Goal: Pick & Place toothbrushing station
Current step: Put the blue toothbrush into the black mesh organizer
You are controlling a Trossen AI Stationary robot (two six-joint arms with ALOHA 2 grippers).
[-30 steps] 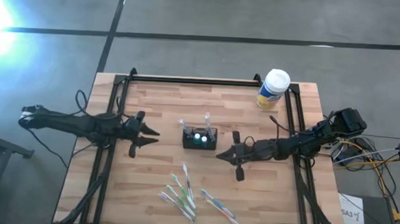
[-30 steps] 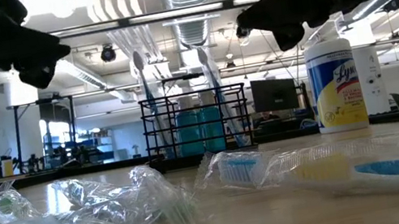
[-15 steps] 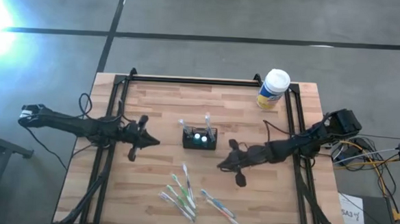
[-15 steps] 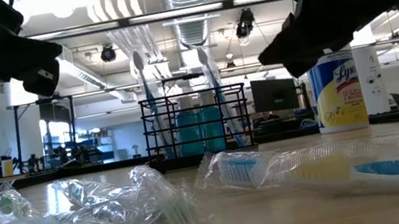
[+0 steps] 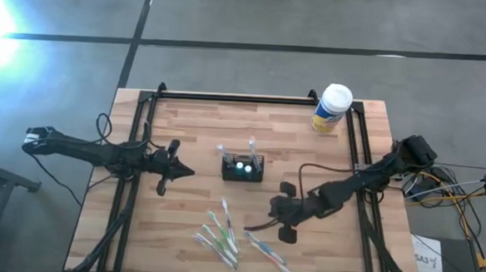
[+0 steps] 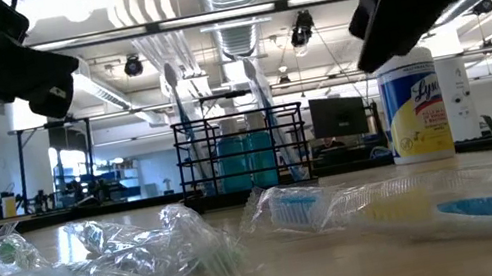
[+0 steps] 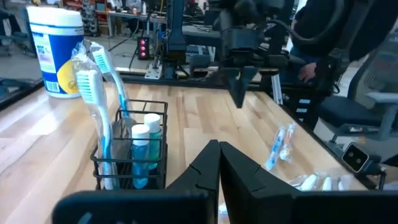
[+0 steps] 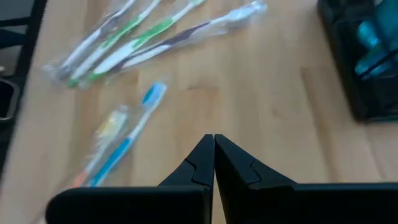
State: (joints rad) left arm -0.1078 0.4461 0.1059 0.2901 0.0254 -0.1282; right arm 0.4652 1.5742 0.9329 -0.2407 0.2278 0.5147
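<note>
A wooden desk (image 5: 193, 125) holds the toothbrushing station (image 5: 242, 168) in its middle. The left gripper (image 5: 173, 171) hangs well to its left, jaws pressed together. The right gripper (image 5: 277, 217) hangs over wrapped toothbrushes (image 5: 221, 235), jaws together too.

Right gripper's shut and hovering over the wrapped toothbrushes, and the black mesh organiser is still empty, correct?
Not empty. The left wrist view shows the black mesh organiser already holding two wrapped toothbrushes and small blue bottles. The rest stands: the right gripper is shut, above the loose toothbrushes.
</note>
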